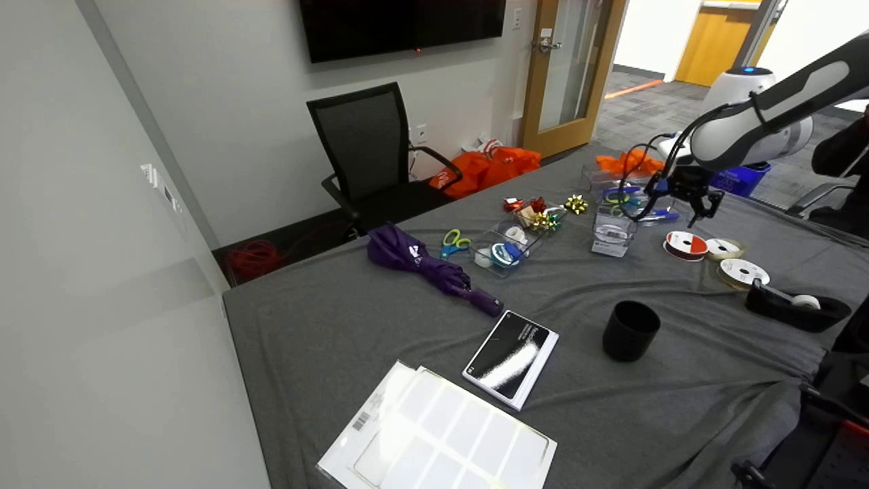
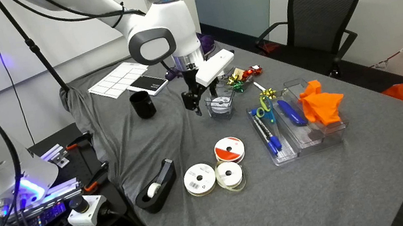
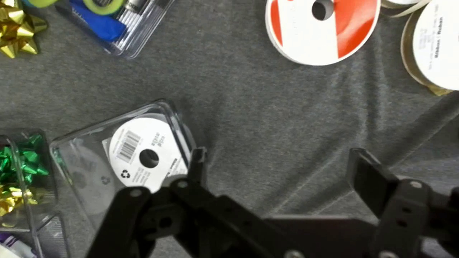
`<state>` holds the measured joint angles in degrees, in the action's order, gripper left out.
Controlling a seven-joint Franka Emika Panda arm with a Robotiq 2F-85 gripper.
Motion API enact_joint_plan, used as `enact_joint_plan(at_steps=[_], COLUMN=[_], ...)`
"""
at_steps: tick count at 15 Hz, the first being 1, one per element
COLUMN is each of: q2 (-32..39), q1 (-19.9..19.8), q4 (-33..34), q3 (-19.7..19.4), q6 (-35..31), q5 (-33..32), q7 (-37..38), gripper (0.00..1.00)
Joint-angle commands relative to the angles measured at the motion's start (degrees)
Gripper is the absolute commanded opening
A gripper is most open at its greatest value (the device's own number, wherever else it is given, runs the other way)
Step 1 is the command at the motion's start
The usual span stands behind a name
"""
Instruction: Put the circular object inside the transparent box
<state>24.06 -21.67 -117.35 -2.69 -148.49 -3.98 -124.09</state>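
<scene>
Grey tablecloth [image 3: 247, 96] beneath empty jaws, wide apart.

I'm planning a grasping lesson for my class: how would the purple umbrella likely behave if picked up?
The purple umbrella would probably sag or bunch at its canopy, which lies in loose folds. Its handle looks smooth and solid, so likely stiffer.

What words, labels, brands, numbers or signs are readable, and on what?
"Ribbon | Ruban": ribbon spool at wrist view's right edge.
Recycling sign, barcode: white spool in the clear box; other print there mostly blurred.
Barcode: label sheets.
Too small or blurred: print on red-and-white spool, black-and-white box, umbrella.
No brand or number legible.
</scene>
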Motion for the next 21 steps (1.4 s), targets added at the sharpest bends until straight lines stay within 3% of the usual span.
enact_joint_plan(at_steps=[1,4,6,8,9,11,16,21], q2=[-1.6,-0.5,1.1,2.7,1.7,2.9,3.1,3.1], q1=[-0.6,-3.8,-6.8,-6.5,-6.1,-6.6,-6.6,-14.9], q4=[-3.2,-4.6,-6.3,-8.4,-6.2,-7.5,-8.4,-13.1], q3=[-1.7,0.6,4.2,4.3,3.7,4.3,4.1,13.1], q6=[-2.3,-8.0,-15.3,-24.1,-17.9,-22.2,-23.5,-30.0], q5=[-0.3,6.5,14.5,14.2,12.1,11.1,11.4,19.0], q7=[-2.1,-4.1,-5.4,-4.6,-2.7,-1.8,0.0,8.7], gripper=[1.00,1.00,1.00,1.00,1.00,1.00,1.00,1.00])
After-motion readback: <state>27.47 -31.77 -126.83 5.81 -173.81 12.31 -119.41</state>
